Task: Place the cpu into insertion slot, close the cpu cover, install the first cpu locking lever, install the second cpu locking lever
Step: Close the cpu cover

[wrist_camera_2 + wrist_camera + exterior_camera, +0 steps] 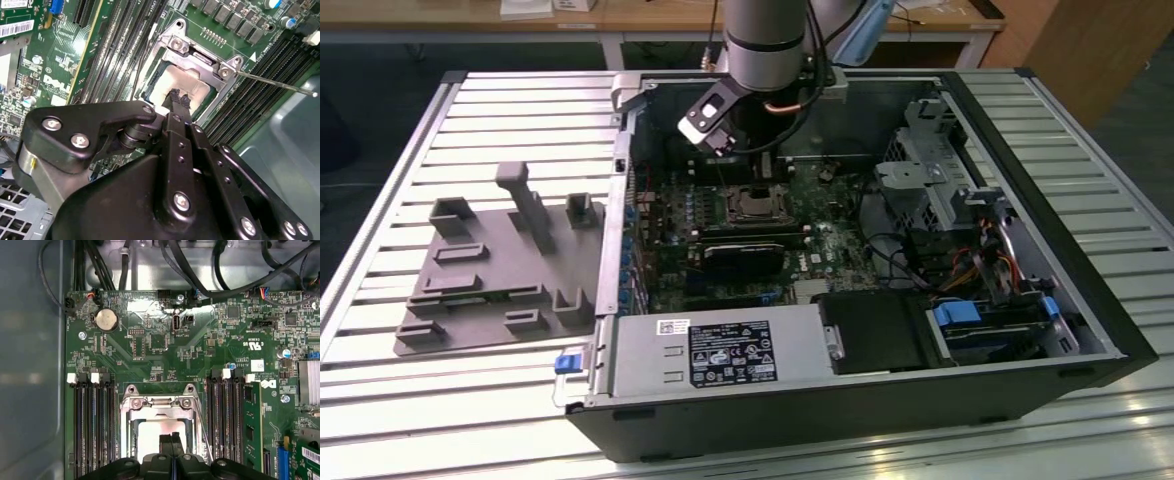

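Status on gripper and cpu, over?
Gripper shut, tips just over the cpu. Cpu in insertion slot, cpu cover down around it. One thin lever rod sticks out past the cover.

One arm (767, 35), grey cylindrical shell, descending near-vertically in the exterior view. One wrist bracket (704, 118), black with a pale face, tilted toward the exterior view's left. One pincer (178, 96), black, bolted linkage with silver screw heads; two slim fingers (165, 444) pointing downward, tips pressed flat together with only a seam between them in both wrist views.
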